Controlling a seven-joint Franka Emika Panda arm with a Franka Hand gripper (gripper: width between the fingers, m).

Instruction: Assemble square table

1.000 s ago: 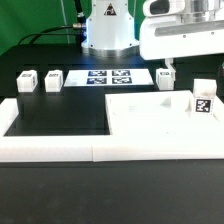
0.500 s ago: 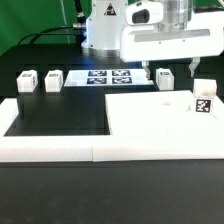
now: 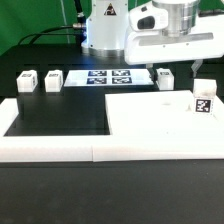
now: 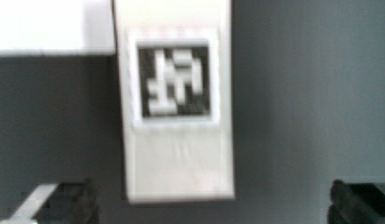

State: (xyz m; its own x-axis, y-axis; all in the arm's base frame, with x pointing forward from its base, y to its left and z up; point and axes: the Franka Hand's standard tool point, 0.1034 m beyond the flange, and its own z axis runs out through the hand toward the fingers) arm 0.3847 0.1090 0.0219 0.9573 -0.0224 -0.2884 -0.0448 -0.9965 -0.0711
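In the exterior view, the gripper (image 3: 172,68) hung over the far edge of the tabletop (image 3: 140,125), toward the exterior view's right. Its two fingers (image 3: 150,70) were spread wide apart and held nothing. The nearest leg post (image 3: 165,78) lay on the table just below it, just beside the end of the marker board (image 3: 108,76) and just behind the tabletop. That post sat in the gap between the fingers, a bit closer to the finger on the exterior view's left. A second leg post (image 3: 203,103) was on the tabletop's corner at the exterior view's right. A third leg post (image 3: 53,78) and a fourth leg post (image 3: 26,80) were well apart, off to the exterior view's left.

In the wrist view, the nearest leg post (image 4: 176,100) lay with its tag facing up. Its long side ran across the line from one finger to the other. The gripper (image 4: 207,208) was lined up near one end of the post, with both dark fingertips (image 4: 56,205) clear of it. I think it only needed to go down and squeeze the thin sides, maybe sliding toward the post's middle first.
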